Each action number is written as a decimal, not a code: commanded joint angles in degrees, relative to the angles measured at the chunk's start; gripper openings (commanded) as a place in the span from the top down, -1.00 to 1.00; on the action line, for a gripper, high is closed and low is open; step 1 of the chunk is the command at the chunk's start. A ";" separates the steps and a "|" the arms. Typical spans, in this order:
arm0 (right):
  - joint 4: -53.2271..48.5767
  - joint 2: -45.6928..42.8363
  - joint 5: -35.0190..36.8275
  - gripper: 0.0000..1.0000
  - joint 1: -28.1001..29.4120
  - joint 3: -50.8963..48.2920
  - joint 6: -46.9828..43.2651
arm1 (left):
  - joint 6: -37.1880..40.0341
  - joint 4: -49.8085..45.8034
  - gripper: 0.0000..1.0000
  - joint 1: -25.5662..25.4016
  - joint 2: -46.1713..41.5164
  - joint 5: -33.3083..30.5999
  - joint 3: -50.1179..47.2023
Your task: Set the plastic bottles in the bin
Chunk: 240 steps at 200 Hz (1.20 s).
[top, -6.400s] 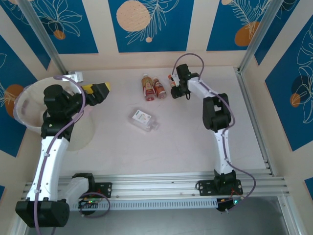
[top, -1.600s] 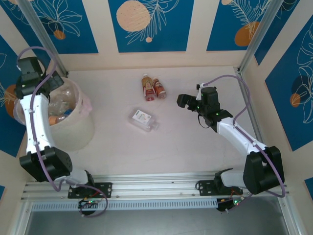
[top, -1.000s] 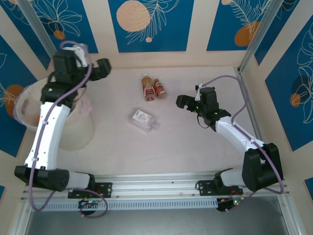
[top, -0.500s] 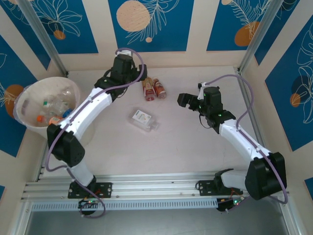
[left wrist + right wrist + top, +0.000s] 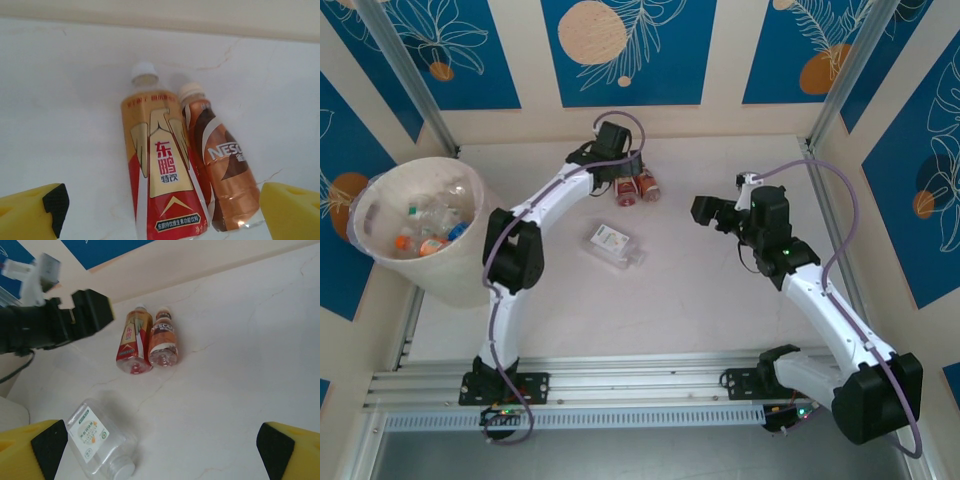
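A: State of the left gripper point(image 5: 161, 212)?
B: Jaws spread wide, nothing held. Its yellow pads point(image 5: 292, 210) flank two glossy bottles lying side by side, touching: the red-gold bottle point(image 5: 160, 180) with a white cap and the brown Nescafé bottle point(image 5: 225, 170) with a cream cap.
A: Right?
B: The right gripper point(image 5: 161, 450) is also wide and empty, well apart from that pair. The flat clear bottle point(image 5: 97, 440) lies alone.
A: Surface?
B: Pale table point(image 5: 700, 300) with hairline veins, cream walls with blue panels point(image 5: 625, 50). The round beige bin point(image 5: 450, 270) at left holds a heap of bottles point(image 5: 425, 225).
A: Change?
B: Half a second ago the left gripper was short of the pair; now it's over it.
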 commanded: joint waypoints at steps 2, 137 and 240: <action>-2.50 -1.89 1.04 -0.99 -0.34 -0.85 -1.59 | -2.39 -1.03 -0.91 0.51 3.92 2.57 3.71; -3.60 -2.62 1.46 -0.99 -0.44 -1.48 -1.79 | -2.48 -5.15 -0.54 3.16 16.90 3.68 13.70; -2.09 -2.31 1.37 -0.99 -0.54 -1.94 -0.77 | 4.20 -8.50 -0.18 3.37 18.89 3.78 19.46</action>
